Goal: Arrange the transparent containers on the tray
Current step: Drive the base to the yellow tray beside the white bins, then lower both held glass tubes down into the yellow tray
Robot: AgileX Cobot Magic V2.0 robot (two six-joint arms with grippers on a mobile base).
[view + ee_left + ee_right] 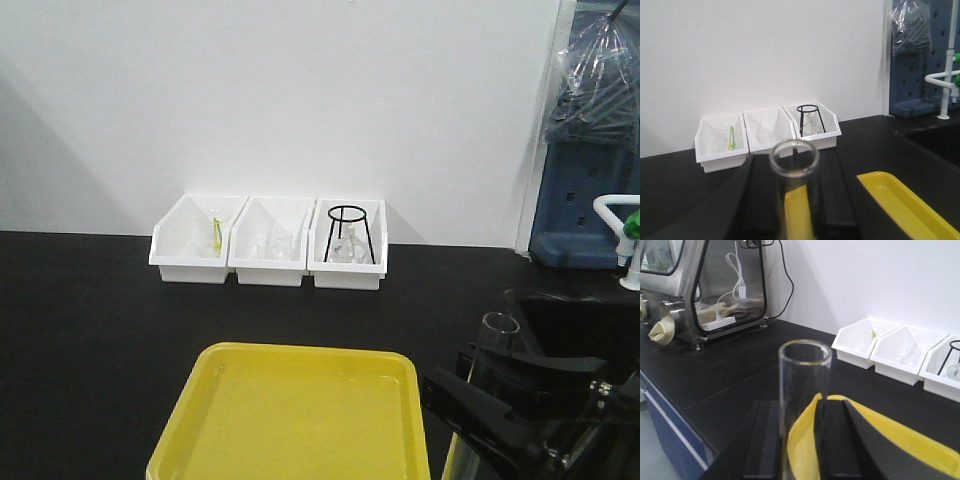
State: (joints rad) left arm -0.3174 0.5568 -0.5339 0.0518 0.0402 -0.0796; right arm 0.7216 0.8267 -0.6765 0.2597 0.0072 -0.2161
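Upright test tube [794, 200] tight in left end effector [794, 172] (right end effector [801, 412] likewise), black bench [90, 300], white wall [300, 100].

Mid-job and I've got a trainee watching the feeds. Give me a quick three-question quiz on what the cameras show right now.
1. True or false: the black wire stand is standing on the yellow tray.
2. How many white bins are in the row? A two, B three, C four.
3. Fill in: the left end effector and the right end effector each grip a ____.

Key: 1 false; 2 B; 3 test tube.
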